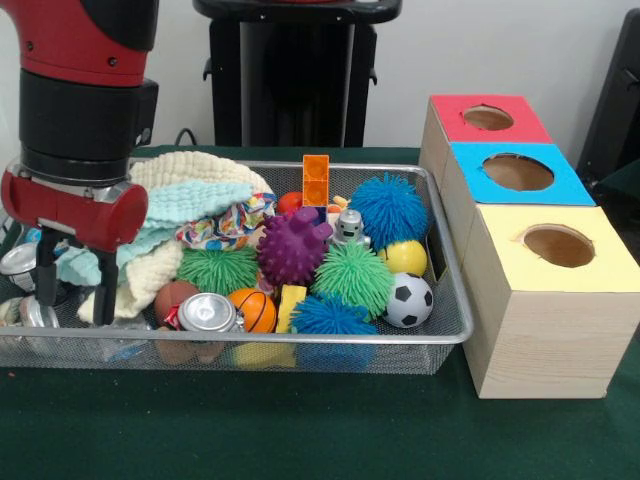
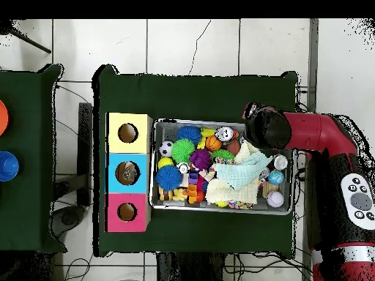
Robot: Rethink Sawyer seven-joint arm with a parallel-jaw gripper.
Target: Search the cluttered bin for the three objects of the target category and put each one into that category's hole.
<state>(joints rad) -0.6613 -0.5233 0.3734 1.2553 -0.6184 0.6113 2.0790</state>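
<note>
Basically jaws (image 1: 76, 285) released, low left over bin (image 1: 452, 335); wire mesh prob stiff, light, grab by rim.

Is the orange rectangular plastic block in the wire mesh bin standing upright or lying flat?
Upright. The orange rectangular plastic block stands on end at the back of the silver wire mesh bin, rising above the toys.

A robotics lab: a red and black robot arm (image 2: 322, 139) on a pedestal stands at a green-covered table (image 1: 300, 430) on a white tiled floor (image 2: 190, 47), cables trailing across it, with three wooden boxes (image 1: 530, 250) topped in red, blue and yellow.
</note>
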